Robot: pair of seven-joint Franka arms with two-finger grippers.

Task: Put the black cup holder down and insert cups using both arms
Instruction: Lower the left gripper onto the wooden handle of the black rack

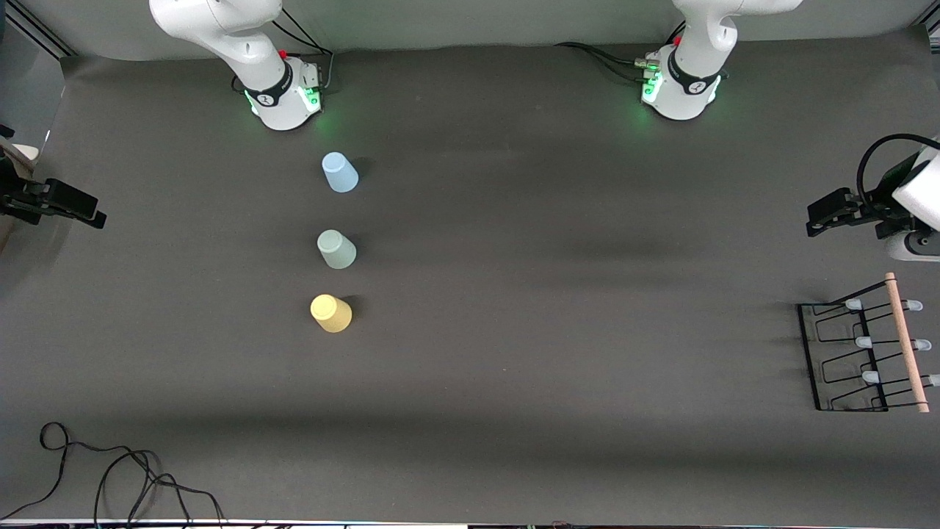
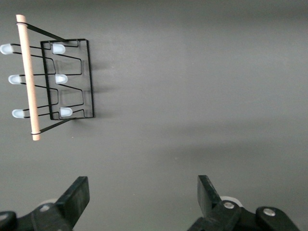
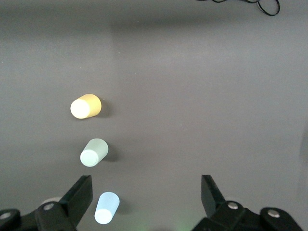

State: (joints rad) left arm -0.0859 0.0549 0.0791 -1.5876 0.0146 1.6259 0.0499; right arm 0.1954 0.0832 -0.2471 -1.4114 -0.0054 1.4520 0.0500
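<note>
Two white jointed arms [image 1: 242, 44], black bands, green-lit round bases, black cables

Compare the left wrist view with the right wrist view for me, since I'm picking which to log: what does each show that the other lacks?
Only the left wrist view shows the black cup holder, lying on the table with its wooden rod handle and pale capped prongs.

Only the right wrist view shows the three cups in a row, yellow cup, mint green cup and light blue cup, plus a loose cable.

Both show the dark table mat and an open, empty gripper: the left gripper and the right gripper.
</note>
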